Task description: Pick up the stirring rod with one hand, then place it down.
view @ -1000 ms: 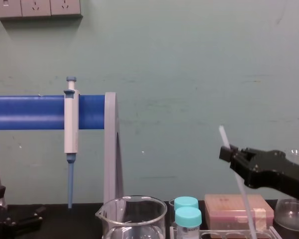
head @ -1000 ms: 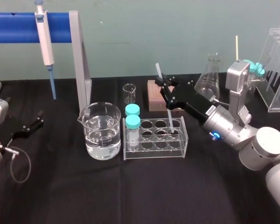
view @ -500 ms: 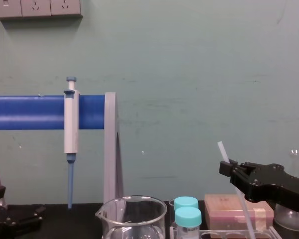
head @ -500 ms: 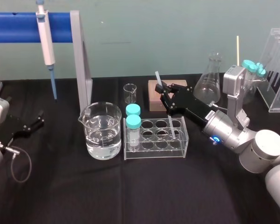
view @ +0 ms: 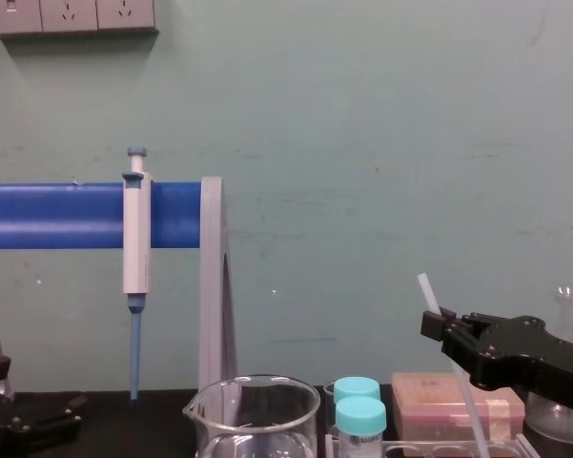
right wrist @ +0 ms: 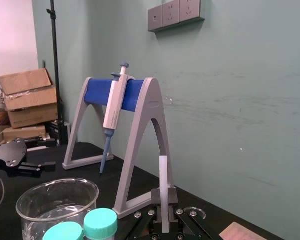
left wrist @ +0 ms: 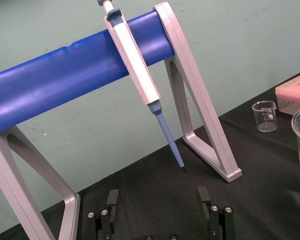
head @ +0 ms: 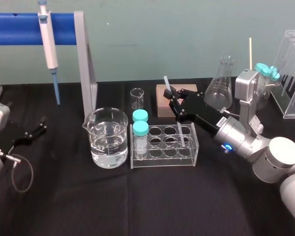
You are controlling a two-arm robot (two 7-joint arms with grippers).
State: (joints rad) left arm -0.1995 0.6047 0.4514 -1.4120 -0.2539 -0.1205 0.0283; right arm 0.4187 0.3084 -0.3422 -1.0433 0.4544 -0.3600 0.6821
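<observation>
My right gripper (head: 173,94) is shut on the stirring rod (head: 166,83), a thin translucent whitish rod held steeply tilted. The rod's lower end (head: 179,129) dips into a back cell of the clear tube rack (head: 163,156). In the chest view the rod (view: 427,289) sticks up out of the black gripper (view: 439,322) and runs down behind it. The right wrist view shows the rod (right wrist: 163,172) rising from between the fingers (right wrist: 154,216). My left gripper (head: 35,130) is parked at the far left, open (left wrist: 158,200) and holding nothing.
Two blue-capped vials (head: 139,129) stand in the rack's left end, beside a water-filled beaker (head: 107,137). Behind are a small beaker (head: 136,98), a pink plastic box and a conical flask (head: 221,87). A pipette (head: 48,42) hangs on the blue stand (head: 83,64).
My right gripper has come down a little with the rod, sinking its lower end deeper into the rack. Over the last half second it has hardly moved. The left arm is still.
</observation>
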